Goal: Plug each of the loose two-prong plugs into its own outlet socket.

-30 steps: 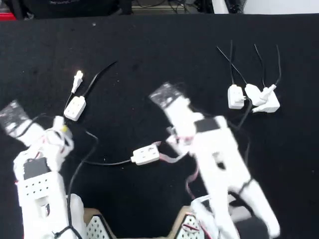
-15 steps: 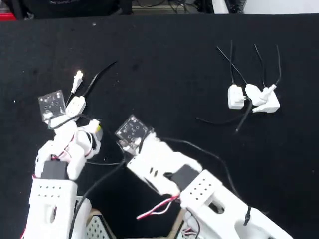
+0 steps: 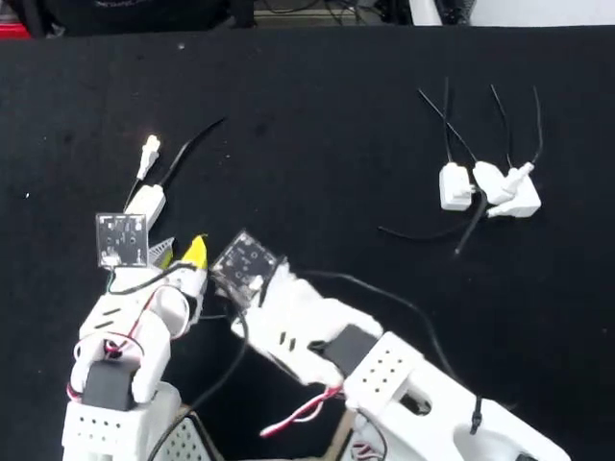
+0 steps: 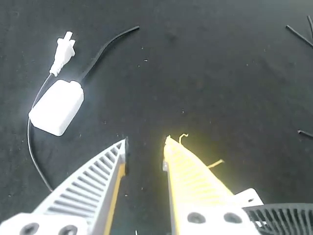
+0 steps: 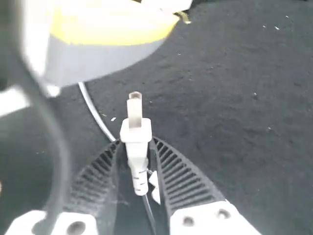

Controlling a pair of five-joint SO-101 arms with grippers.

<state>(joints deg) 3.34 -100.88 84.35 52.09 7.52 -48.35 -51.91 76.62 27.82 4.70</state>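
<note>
Though hidden overhead, plug (image 5: 136, 130) in right gripper (image 5: 136, 143).

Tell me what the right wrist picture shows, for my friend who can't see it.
The right hand pinches a small white two-prong plug, its metal prongs pointing away over the black cloth table. A yellow and white part of the other arm sits close ahead.

A white two-prong plug (image 3: 149, 154) lies on the black desk (image 3: 317, 86) beside a white boxy outlet socket (image 3: 146, 200). More white sockets (image 3: 485, 187) cluster well apart.
</note>
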